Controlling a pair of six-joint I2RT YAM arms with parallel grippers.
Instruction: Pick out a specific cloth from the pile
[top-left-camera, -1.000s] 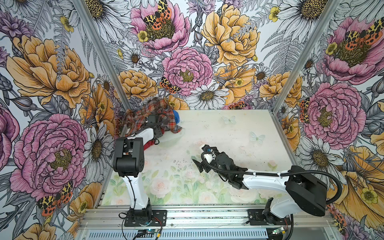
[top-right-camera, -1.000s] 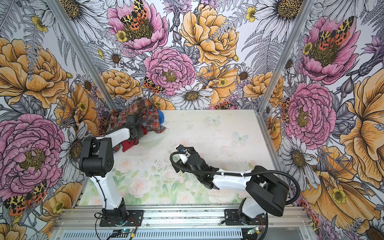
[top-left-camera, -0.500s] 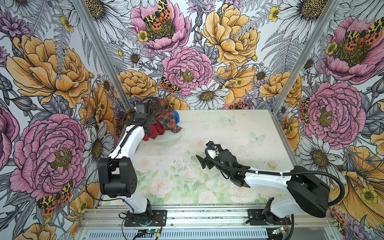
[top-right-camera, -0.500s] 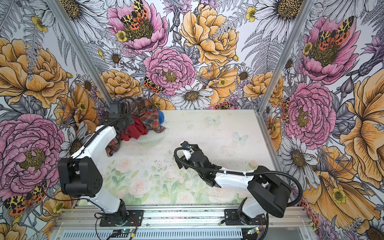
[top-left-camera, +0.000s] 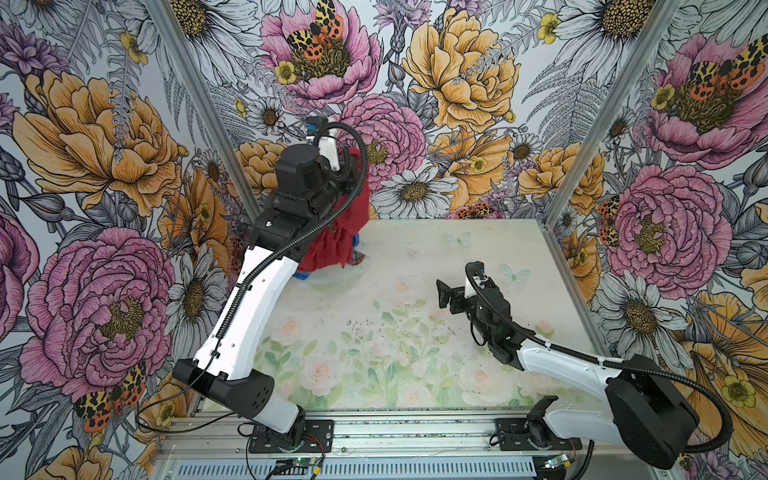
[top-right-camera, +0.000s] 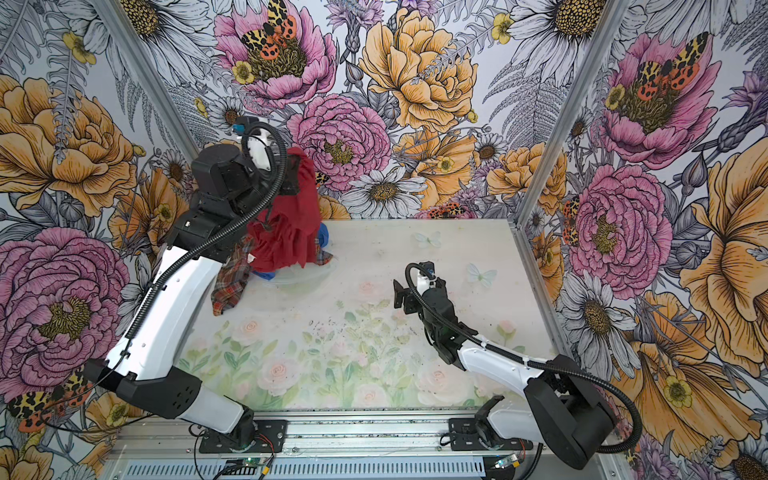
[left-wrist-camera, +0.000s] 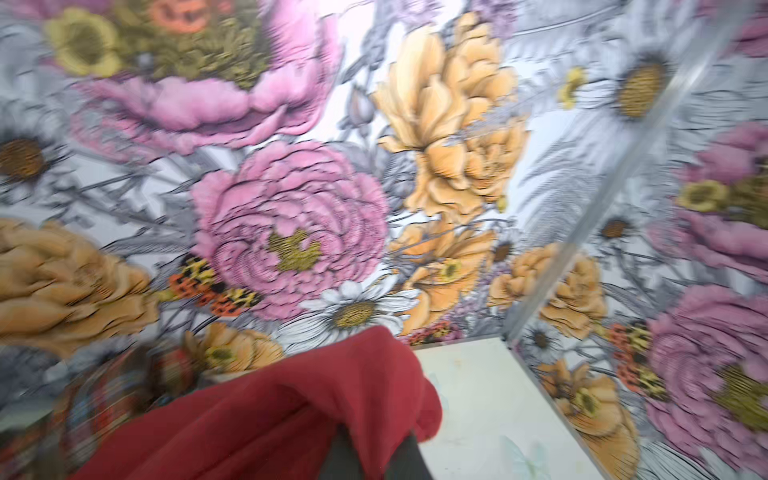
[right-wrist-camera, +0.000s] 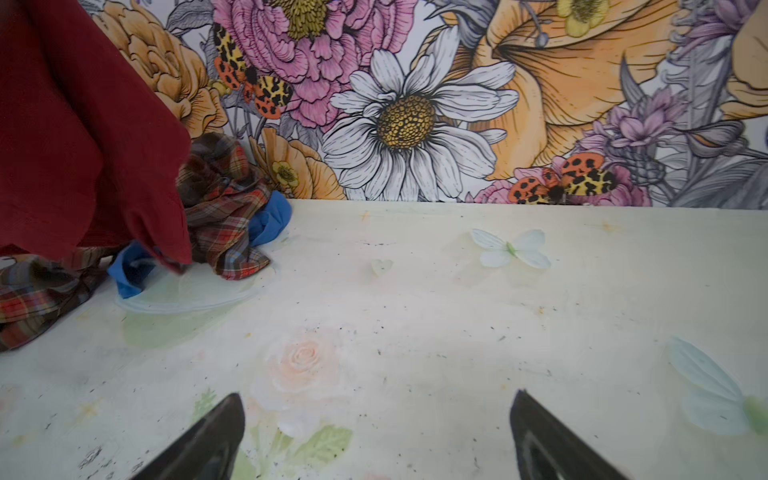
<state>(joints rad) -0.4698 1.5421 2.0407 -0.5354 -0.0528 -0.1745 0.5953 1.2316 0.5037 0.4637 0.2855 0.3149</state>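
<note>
Right wrist view: the right gripper (right-wrist-camera: 378, 399) hovers low over the floral table (right-wrist-camera: 457, 311), well apart from the pile (right-wrist-camera: 224, 216). Its two dark fingers (right-wrist-camera: 220, 428) are spread wide with nothing between them. Both top views show the dark-red cloth (top-right-camera: 291, 232) hanging above the pile, pinched at its top by the left gripper (top-right-camera: 291, 183), fingers pressed together on the fabric. Its lower hem seems to touch the pile's blue cloth (right-wrist-camera: 270, 220), though blur leaves that uncertain.
</note>
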